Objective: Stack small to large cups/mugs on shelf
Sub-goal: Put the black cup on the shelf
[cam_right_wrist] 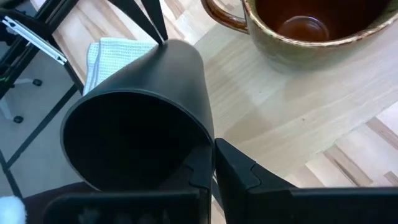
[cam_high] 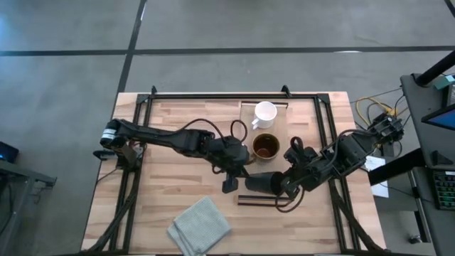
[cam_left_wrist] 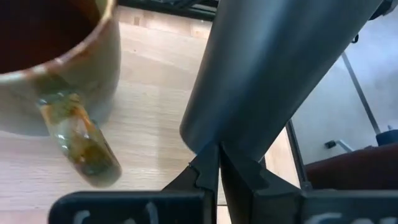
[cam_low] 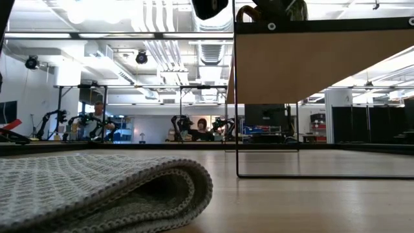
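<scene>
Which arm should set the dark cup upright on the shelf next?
Right. The right gripper pinches the rim of the tilted dark grey handleless cup; the left gripper is shut, merely beside it.

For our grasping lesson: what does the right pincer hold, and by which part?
The right pincer holds the dark grey-black cup by its rim, with the cup's wall between its fingers.

Grey tiled floor (cam_high: 64, 43); bright ceiling lights (cam_low: 84, 13); exposed white ducts (cam_low: 158, 19)
</scene>
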### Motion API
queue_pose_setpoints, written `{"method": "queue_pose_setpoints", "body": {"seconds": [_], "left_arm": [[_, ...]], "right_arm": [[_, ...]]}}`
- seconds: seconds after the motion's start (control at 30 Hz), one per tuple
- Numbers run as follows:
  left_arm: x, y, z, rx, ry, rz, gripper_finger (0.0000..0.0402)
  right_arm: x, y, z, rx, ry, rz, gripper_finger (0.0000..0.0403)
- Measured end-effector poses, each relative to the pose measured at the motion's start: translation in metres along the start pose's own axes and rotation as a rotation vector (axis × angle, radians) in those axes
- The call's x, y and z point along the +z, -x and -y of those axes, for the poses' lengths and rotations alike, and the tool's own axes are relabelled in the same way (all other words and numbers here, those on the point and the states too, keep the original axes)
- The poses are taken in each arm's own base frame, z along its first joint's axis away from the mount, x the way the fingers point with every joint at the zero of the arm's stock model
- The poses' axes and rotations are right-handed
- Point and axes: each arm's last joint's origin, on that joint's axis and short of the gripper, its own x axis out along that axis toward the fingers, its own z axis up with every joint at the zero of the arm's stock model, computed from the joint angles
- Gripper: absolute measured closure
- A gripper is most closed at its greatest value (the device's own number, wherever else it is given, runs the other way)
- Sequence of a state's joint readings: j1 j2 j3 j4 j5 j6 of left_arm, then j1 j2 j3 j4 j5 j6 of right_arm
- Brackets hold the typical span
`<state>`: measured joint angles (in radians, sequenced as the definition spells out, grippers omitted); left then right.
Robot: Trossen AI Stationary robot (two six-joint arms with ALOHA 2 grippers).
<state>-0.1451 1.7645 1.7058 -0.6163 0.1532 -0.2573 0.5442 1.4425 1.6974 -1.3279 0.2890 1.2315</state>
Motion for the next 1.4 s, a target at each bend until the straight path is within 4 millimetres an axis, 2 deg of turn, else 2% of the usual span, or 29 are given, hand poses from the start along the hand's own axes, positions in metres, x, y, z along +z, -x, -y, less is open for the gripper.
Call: {"method": "queue_pose_setpoints", "body": {"seconds": [0.13,0.33,0.77,1.07,1.4], "left_arm": [[-0.005,-0.006,0.000,-0.005,-0.001,0.001,0.0402],[-0.001,-0.010,0.001,-0.018,-0.010,0.045,0.0402],[0.000,-0.037,-0.002,-0.051,-0.016,0.073,0.0402],[0.003,-0.035,-0.010,-0.028,-0.007,0.085,0.0402],[0.012,-0.026,-0.008,-0.021,-0.010,0.121,0.0402]], "right_arm": [[0.000,0.000,0.000,-0.001,-0.002,0.003,0.0394],[0.000,0.000,0.000,-0.007,-0.005,0.020,0.0394],[0.006,-0.003,0.002,-0.031,-0.004,0.090,0.0394],[0.006,-0.003,0.001,-0.033,0.037,0.099,0.0394],[0.004,-0.003,0.006,-0.081,0.090,0.089,0.0394]]}}
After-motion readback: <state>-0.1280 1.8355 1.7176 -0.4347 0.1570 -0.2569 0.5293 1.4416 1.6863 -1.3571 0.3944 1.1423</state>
